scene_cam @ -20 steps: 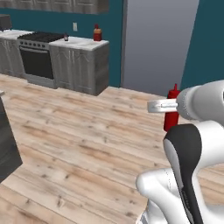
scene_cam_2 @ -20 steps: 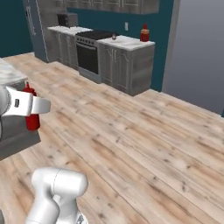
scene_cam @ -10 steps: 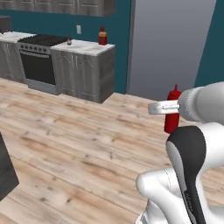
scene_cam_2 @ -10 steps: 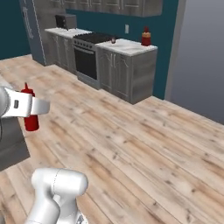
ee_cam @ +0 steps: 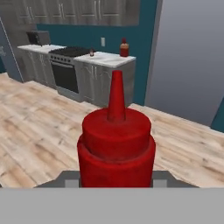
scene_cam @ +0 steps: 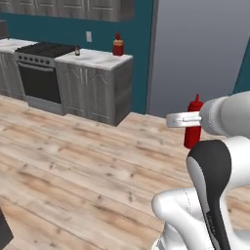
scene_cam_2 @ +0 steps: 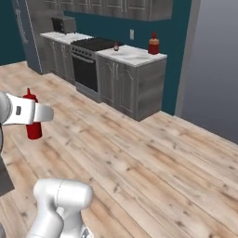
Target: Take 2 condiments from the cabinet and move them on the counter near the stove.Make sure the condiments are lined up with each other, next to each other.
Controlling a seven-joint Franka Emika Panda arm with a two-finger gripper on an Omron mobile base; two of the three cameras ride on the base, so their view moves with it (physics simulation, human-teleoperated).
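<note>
My gripper (scene_cam: pixel 188 119) (scene_cam_2: pixel 38 114) (ee_cam: pixel 116 182) is shut on a slim all-red squeeze bottle (scene_cam: pixel 193 131) (scene_cam_2: pixel 32 126) (ee_cam: pixel 116 144), upright in the air over the wooden floor. Far ahead, a short marble counter (scene_cam: pixel 95 59) (scene_cam_2: pixel 135 56) (ee_cam: pixel 110 59) stands beside the black stove (scene_cam: pixel 43 48) (scene_cam_2: pixel 95 43) (ee_cam: pixel 70 51). On the counter's far corner stands a squat reddish-brown bottle (scene_cam: pixel 117 45) (scene_cam_2: pixel 154 44) (ee_cam: pixel 124 47). The cabinet is out of view.
A tiny dark bottle (scene_cam: pixel 77 51) (scene_cam_2: pixel 115 46) sits at the counter's stove-side edge. A tall grey panel (scene_cam: pixel 195 49) (scene_cam_2: pixel 214 60) rises right of the counter. Wide wooden floor (scene_cam: pixel 73 161) lies between me and the counter. Grey door cabinets (scene_cam_2: pixel 116 7) hang above.
The whole picture has shifted: the base has moved, and the counter and stove look larger and nearer. The red bottle stays in the gripper, same pose.
</note>
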